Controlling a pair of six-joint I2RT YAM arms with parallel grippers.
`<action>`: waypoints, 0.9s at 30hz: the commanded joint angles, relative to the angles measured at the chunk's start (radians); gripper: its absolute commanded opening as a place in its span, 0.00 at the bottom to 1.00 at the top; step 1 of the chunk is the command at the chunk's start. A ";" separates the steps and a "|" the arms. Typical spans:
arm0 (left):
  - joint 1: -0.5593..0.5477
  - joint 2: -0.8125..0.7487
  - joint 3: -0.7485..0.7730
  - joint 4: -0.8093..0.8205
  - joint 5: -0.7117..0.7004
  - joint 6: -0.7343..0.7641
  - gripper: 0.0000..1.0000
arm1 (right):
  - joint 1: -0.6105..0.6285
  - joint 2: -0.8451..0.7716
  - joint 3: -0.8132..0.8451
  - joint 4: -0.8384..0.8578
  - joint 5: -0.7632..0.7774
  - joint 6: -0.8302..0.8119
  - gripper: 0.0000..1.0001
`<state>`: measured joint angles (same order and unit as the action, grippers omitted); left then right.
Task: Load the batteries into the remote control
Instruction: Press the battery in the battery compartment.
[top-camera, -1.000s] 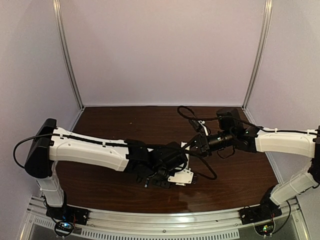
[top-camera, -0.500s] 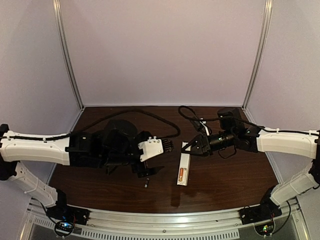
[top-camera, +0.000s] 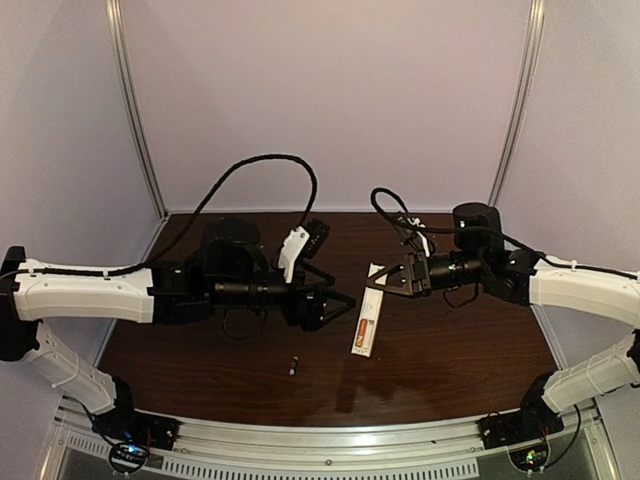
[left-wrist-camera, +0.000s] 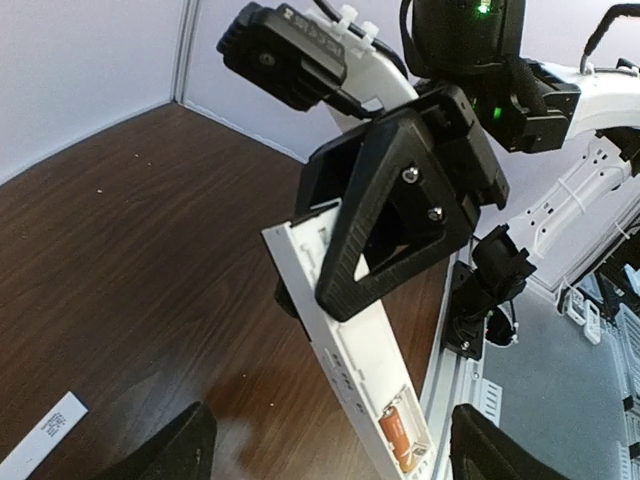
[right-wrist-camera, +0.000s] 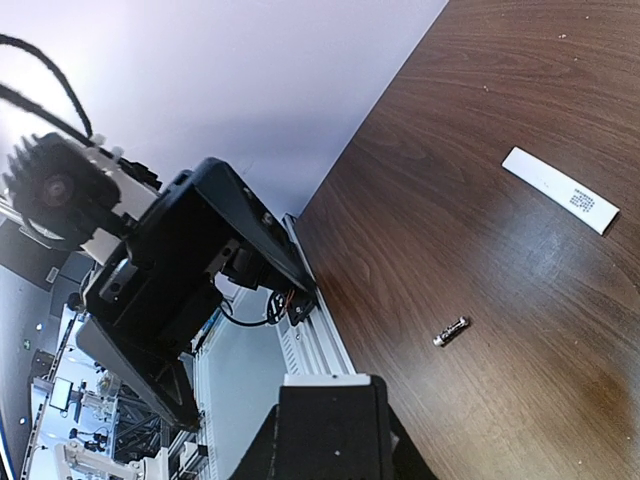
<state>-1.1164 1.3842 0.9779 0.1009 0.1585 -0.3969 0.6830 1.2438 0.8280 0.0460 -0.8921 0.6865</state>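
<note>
The remote control (top-camera: 366, 325) is a white bar held up above the table, back side up with its compartment uncovered. My right gripper (top-camera: 383, 282) is shut on its far end; the left wrist view shows those black fingers (left-wrist-camera: 395, 225) clamped across the bar (left-wrist-camera: 352, 345). An orange battery (left-wrist-camera: 395, 437) sits in the compartment at the near end, also seen from above (top-camera: 362, 329). The black battery (top-camera: 293, 366) lies loose on the table, left of the remote (right-wrist-camera: 451, 331). My left gripper (top-camera: 340, 305) stands open just left of the remote, its fingers (left-wrist-camera: 180, 448) holding nothing.
A small white printed strip (right-wrist-camera: 560, 190) lies flat on the wood left of the remote (left-wrist-camera: 48, 432). The left arm's black cable (top-camera: 262, 165) loops high over the back of the table. The metal rail (top-camera: 330, 450) runs along the front edge.
My left gripper let go over the remote's near end, opened and drew back left, then swung round to point at the remote. The orange battery now shows in the compartment.
</note>
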 joint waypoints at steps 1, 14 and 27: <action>0.014 0.058 0.001 0.123 0.173 -0.178 0.80 | -0.002 -0.031 0.016 0.043 0.012 -0.003 0.00; 0.014 0.143 0.010 0.120 0.218 -0.197 0.56 | -0.001 -0.039 0.031 0.018 0.031 -0.024 0.00; 0.016 0.200 0.048 0.081 0.197 -0.201 0.32 | -0.001 -0.046 0.031 0.029 0.017 -0.016 0.00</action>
<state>-1.1049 1.5627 0.9993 0.1741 0.3641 -0.5941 0.6823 1.2266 0.8280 0.0494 -0.8692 0.6762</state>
